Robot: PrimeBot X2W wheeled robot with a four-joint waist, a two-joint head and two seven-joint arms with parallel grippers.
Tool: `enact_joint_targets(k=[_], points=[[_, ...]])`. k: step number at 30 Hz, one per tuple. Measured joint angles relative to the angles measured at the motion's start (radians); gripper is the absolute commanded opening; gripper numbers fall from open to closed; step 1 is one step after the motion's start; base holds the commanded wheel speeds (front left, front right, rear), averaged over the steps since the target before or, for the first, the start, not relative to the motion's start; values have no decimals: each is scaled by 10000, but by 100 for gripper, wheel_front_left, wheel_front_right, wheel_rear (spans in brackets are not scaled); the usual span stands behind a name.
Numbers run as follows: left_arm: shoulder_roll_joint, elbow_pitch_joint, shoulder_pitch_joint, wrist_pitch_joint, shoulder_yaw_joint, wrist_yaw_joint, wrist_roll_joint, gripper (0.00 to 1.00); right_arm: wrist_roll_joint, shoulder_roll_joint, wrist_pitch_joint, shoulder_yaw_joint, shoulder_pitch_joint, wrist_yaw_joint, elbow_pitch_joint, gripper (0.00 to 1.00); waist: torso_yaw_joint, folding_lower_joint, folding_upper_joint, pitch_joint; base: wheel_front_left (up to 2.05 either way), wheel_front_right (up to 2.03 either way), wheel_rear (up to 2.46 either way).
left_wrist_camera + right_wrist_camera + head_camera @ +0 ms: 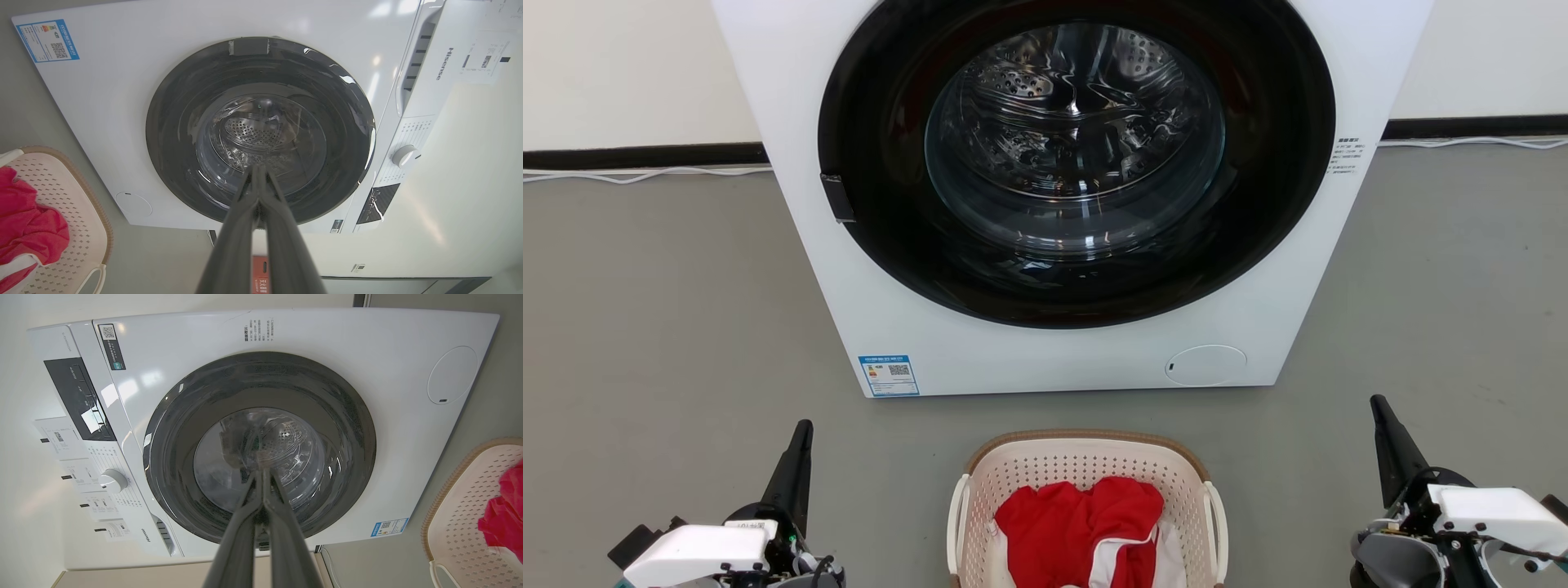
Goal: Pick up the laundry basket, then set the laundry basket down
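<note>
Pickup has not begun, judging by how things lie: the cream rounded-rectangular plastic laundry basket [1086, 467], with perforated walls and a brown woven-look rim, sits on the grey floor [662, 310], and neither gripper touches it. Lift and set-down are both left to do.

At 7 o'clock in the head view the left gripper [796, 461] hangs over the floor, well apart from the basket and aimed toward 12. The left wrist view shows its long dark fingers [241, 228] pressed together to the tips, with nothing between them.

At 6 o'clock the basket stands near the white front-loading washing machine [1045, 363], which rises at 12 with its round dark glass door. A crumpled red cloth [1070, 518] with white trim lies inside. One white handle [955, 514] sits on the 9 o'clock side and the other on the 3 o'clock side. The mouth faces up and the rounded far side faces 12, toward the washer. The near side is cut off at the bottom edge, so the long axis cannot be read for certain. It appears to run along the 9-to-3 line, with the handles at the ends.

At 5 o'clock the right gripper [1388, 441] mirrors the left, also well apart from the basket. In the right wrist view its fingers [245, 522] are closed tip to tip on nothing.

Each gripper would likely have to open and come inward to its nearer handle.
</note>
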Motion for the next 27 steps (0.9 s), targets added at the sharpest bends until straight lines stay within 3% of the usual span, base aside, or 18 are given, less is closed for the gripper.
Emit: enact_joint_targets(k=[27], points=[[0,0,0,0,0,0,0,0,0,0,0,0,0,0,0,0,0,0,0,0,0,0,0]])
